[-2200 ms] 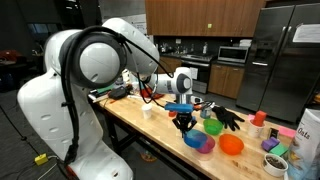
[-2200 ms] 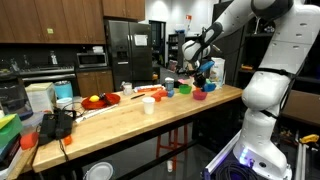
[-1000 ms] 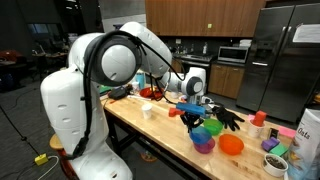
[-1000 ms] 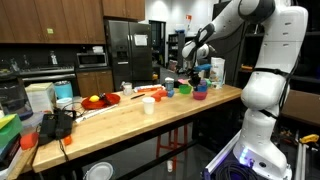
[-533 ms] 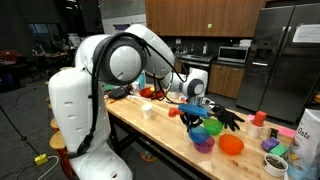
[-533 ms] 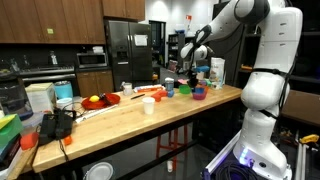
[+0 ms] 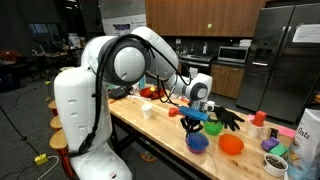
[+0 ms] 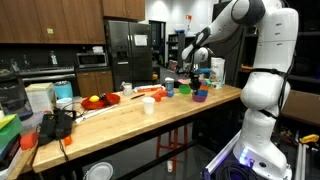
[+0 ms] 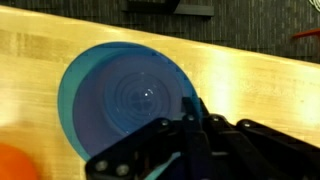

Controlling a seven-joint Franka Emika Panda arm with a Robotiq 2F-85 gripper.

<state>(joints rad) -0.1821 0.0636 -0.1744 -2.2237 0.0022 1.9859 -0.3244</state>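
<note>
Blue bowl (image 9: 130, 95) right under pincer (image 9: 196, 118) now | arm has swung over along the bench (image 9: 250, 70) and dipped | it's pinching the bowl's rim, so the grab looks made

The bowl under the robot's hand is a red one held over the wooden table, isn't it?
Not quite: the bowl is blue, not red. The wrist view shows it plainly, held by the hand over the wooden table.
</note>
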